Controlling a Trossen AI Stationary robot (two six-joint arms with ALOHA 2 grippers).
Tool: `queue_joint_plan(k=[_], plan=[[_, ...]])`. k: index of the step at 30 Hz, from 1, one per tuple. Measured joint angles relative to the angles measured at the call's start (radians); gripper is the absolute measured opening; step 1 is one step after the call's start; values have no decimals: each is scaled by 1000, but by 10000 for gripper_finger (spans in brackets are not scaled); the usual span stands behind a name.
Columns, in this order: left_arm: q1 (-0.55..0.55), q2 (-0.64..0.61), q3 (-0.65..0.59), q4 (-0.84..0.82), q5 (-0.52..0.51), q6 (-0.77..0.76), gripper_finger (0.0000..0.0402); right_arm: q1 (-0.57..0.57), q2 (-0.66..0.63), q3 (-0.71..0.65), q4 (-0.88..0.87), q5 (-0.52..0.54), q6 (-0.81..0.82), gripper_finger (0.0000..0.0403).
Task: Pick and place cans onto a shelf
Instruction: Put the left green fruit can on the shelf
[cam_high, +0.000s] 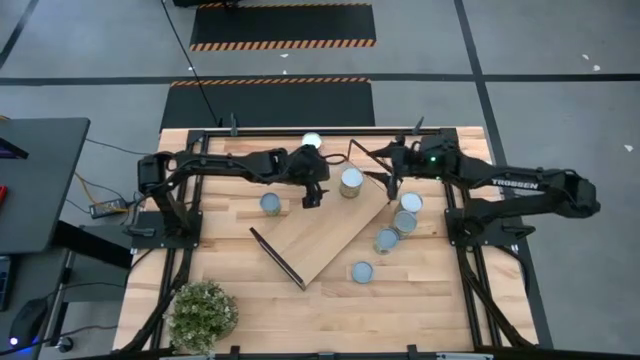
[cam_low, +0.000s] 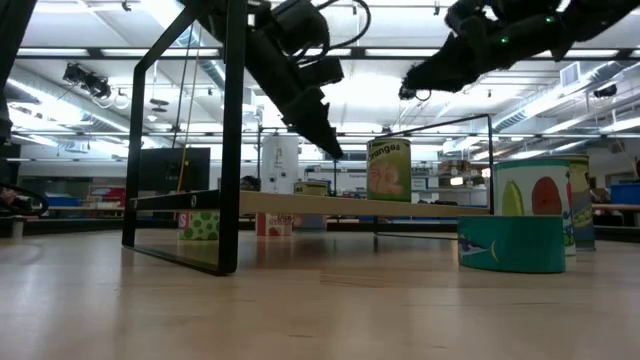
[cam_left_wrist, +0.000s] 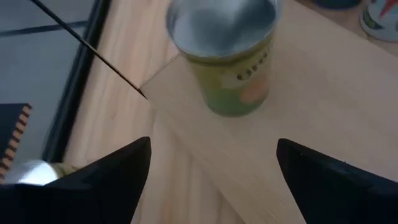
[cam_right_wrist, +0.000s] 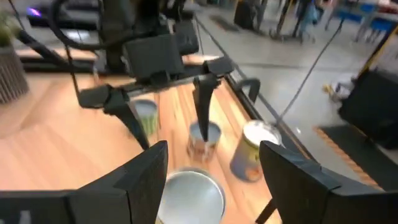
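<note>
Cans (cam_high: 386, 240) are scattered right of centre in the high view, and one green-labelled can (cam_high: 351, 182) is seen standing on the shelf (cam_high: 320, 232). The left gripper (cam_high: 313, 194) is held open and empty beside it; the right gripper (cam_high: 392, 184) appears open, empty, nearby.

The plank bench (cam_high: 420, 300) carries the shelf (cam_high: 320, 235), lying at an angle near the bench's middle, with one green-labelled can (cam_high: 351, 182) standing on the shelf's far corner. Around the shelf, cans stand directly on the bench: one (cam_high: 270, 204) to its left, one (cam_high: 312, 143) beyond it, four (cam_high: 398, 224) grouped to its right. A potted plant (cam_high: 203, 314) stands at the near-left of the shelf.
</note>
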Motion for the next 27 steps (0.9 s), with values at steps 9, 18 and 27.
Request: queue_joint_plan(k=[9,18,27], plan=[[36,-4,-89,182,2,-4,352,184,150,100,-190,406,-87,261],[41,-4,-92,288,-164,-101,352,317,254,185,-325,582,-121,261],[39,28,-91,394,-164,-133,352,366,348,185,-409,740,-146,261]])
